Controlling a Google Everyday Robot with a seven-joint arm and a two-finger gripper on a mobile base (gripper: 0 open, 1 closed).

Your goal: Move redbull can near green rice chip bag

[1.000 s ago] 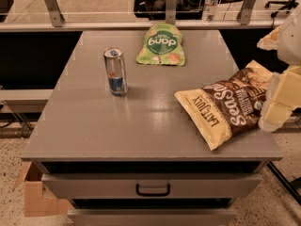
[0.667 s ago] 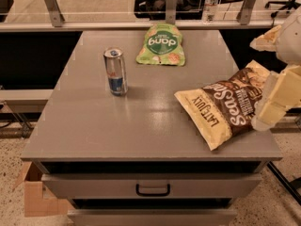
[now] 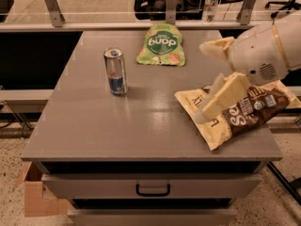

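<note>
Gripper [image 3: 202, 81] above right side of worktop [image 3: 141, 126], fingers spread wide, holding nothing, over brown chip bag [image 3: 244, 114] by right edge. Redbull can [image 3: 115, 72] upright toward left edge. Green rice chip bag [image 3: 161, 45] flat at back edge, apart from can.

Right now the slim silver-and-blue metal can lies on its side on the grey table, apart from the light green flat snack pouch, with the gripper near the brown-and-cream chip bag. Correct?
No: the camera view shows the redbull can standing upright, not on its side. The rest holds: it is on the grey table, apart from the green rice chip bag, with the open gripper by the brown-and-cream chip bag.
</note>
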